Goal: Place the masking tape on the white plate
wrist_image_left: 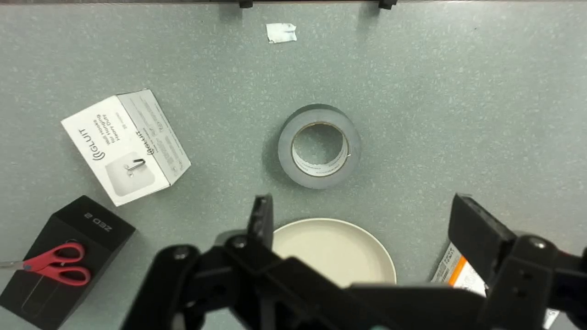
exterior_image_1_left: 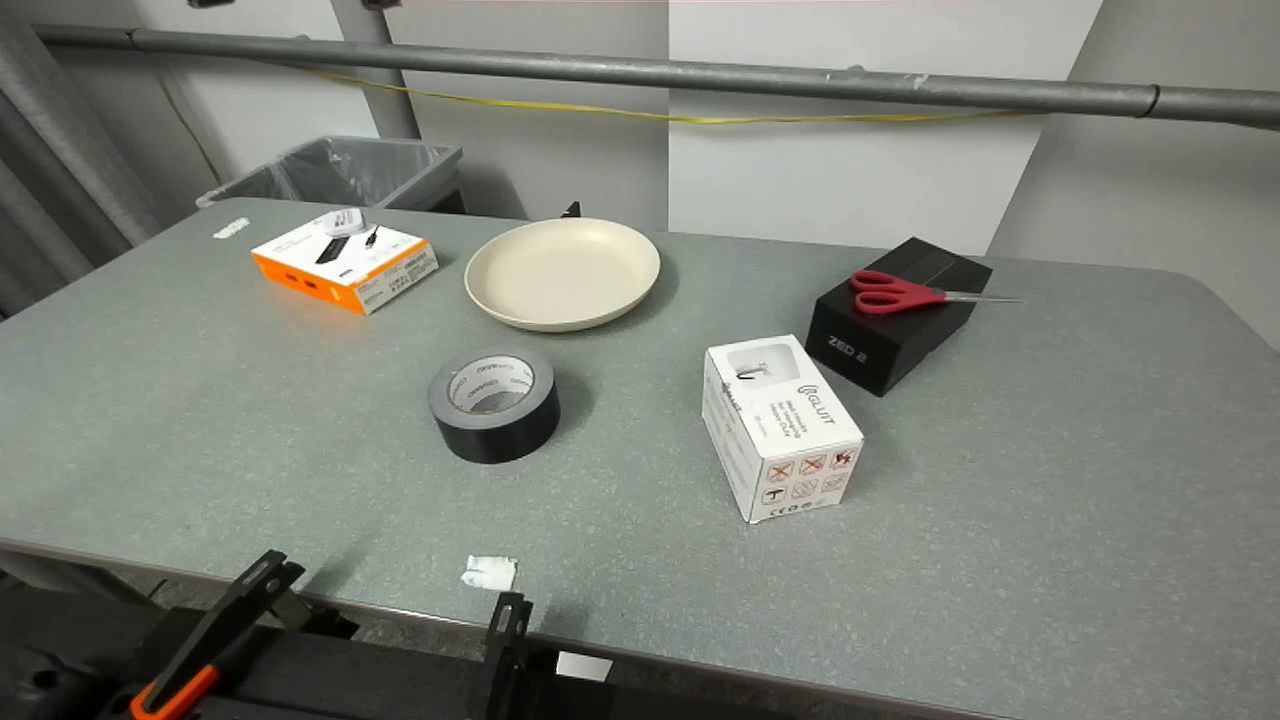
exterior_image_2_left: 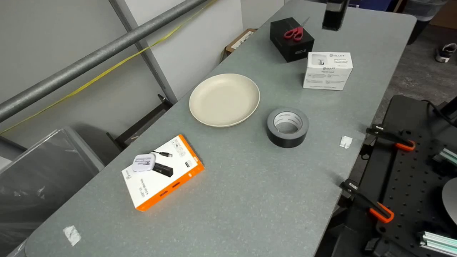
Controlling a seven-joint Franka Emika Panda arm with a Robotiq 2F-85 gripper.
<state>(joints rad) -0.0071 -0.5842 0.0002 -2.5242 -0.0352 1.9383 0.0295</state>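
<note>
Tape (exterior_image_1_left: pixel 497 428) is lying on the counter (exterior_image_1_left: pixel 620 490), apart from the plate (exterior_image_1_left: pixel 563 272). Lifting, placing: both are waiting. Tool (wrist_image_left: pixel 362 206) is gaping wide, holding nothing.

Seemingly a lab, perforated black board (exterior_image_2_left: pixel 417 178) along one long edge of a grey table (exterior_image_1_left: pixel 1050 450), orange-handled clamps (exterior_image_2_left: pixel 365 199) at that edge, bare metal pipe (exterior_image_1_left: pixel 600 67) beyond the opposite edge, black box (exterior_image_1_left: pixel 880 342) marked ZED 2, plastic-lined bin (exterior_image_1_left: pixel 430 183) beside one corner
</note>
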